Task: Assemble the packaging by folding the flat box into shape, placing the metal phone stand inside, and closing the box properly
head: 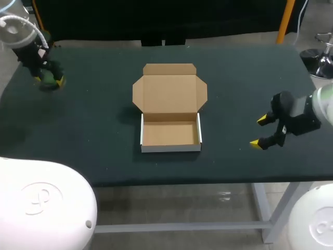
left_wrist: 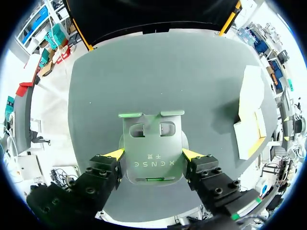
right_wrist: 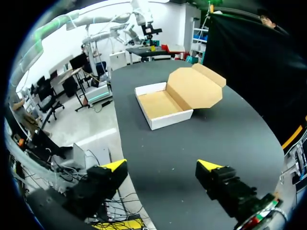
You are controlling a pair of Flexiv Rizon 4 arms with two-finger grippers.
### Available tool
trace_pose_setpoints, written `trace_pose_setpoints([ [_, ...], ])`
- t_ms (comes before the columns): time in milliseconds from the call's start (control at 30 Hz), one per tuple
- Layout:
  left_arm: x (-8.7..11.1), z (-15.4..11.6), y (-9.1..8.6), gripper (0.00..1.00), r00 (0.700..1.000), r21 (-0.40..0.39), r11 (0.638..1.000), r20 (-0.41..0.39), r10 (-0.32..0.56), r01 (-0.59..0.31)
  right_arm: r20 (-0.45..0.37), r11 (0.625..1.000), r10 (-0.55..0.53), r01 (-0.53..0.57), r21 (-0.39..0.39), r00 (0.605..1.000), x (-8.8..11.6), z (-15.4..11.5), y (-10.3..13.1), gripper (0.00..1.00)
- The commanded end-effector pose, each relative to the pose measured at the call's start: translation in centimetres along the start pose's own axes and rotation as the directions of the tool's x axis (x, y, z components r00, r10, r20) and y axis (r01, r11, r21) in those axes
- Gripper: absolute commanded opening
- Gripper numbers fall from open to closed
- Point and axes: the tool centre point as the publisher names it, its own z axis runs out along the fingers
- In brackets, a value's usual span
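The left fingers (left_wrist: 114,154) are closed on the flat grey-green metal phone stand (left_wrist: 152,143), one yellow tip against each of its side edges. The stand's bent lip points out ahead of them. This grip sits at the far left corner of the dark green counter (head: 93,130), well apart from the box. The stand is lifted clear of the surface. The right fingers (right_wrist: 114,166) are spread wide with nothing between them. They hover over the counter's right side, with the box ahead of them and some way off.

The brown cardboard box with white outer walls (head: 170,148) sits in the middle of the counter. Its tray is already formed: four walls stand up and the inside looks bare. Its hinged lid (head: 169,89) lies thrown back flat toward the far edge, with its side tabs and tuck flap spread out.

By my reading, the folding step is done and the stand is in hand but not yet packed. What remains is to carry the stand across, lay it in the tray and release it. The lid then has to come over and its flaps tuck in. That puts the job somewhat short of halfway.
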Motion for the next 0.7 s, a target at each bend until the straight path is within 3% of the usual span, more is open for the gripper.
trace_pose_setpoints([
  [33, 2.0, -1.8, 1.8, 0.0, 0.999, 0.018, 1.0, 0.03, 0.015, -0.016, -0.003, 1.0, -0.001, 0.001, -0.003, 1.0, 0.0, -0.2, -0.1, 1.0],
  [333, 6.9, -3.7, 3.8, 0.0, 0.996, 0.033, 0.996, 0.03, 0.084, -0.085, -0.003, 1.0, -0.001, 0.001, -0.003, 1.0, 0.0, -0.2, -0.1, 1.0],
  [700, 14.0, -4.3, 4.8, 0.0, 0.984, 0.032, 0.984, 0.051, 0.172, -0.173, -0.003, 1.0, -0.001, 0.001, -0.003, 1.0, 0.0, -0.2, -0.1, 1.0],
])
